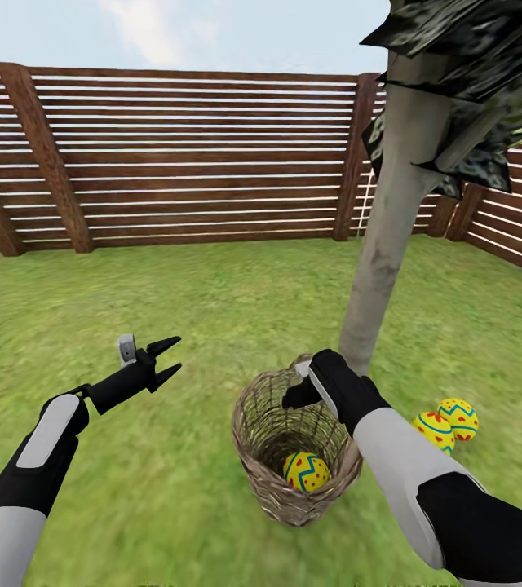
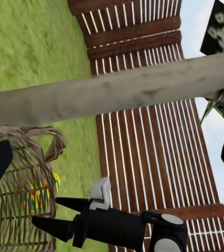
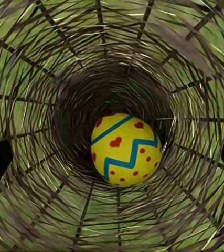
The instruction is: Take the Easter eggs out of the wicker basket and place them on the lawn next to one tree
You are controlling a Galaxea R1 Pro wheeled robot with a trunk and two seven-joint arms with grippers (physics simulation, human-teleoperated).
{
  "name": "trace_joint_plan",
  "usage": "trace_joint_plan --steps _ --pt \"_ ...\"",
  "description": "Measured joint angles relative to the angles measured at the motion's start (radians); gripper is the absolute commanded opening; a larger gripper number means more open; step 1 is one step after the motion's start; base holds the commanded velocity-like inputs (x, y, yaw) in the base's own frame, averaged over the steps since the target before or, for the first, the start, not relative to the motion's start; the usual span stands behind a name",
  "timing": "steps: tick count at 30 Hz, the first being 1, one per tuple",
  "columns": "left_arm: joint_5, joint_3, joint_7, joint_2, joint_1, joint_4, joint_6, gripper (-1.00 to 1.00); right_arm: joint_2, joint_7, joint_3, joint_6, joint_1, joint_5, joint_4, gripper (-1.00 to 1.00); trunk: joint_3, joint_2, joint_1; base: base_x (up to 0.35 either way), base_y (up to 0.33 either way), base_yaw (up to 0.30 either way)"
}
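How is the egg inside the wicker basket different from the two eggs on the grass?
The egg in the basket lies alone at the bottom of the wicker basket, under the right gripper; the two eggs on the lawn lie out on the grass, side by side, beside the tree. Woven walls surround the first; the pair lies uncovered. All three are yellow with blue zigzags and red marks.

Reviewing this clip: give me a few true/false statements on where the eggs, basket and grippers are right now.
1. One egg lies in the basket. True.
2. Three eggs lie on the grass by the tree. False: two eggs lie there.
3. The right gripper is at the basket's rim. True.
4. The left gripper holds an egg. False: it is open and empty, over the grass.
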Motion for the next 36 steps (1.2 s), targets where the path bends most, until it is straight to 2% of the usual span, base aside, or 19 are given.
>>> trace_joint_plan --steps 30,36 --pt "0.0 0.0 0.0 0.001 0.0 0.0 0.001 1.0 0.0 -0.007 0.001 0.001 0.0 0.007 -0.01 1.0 -0.116 -0.007 0.013 0.0 0.0 0.0" --pt "0.0 0.0 0.0 0.001 0.0 0.001 0.001 1.0 0.001 -0.108 0.001 -0.001 -0.001 0.004 -0.013 1.0 -0.139 -0.008 0.016 0.0 0.0 0.0"
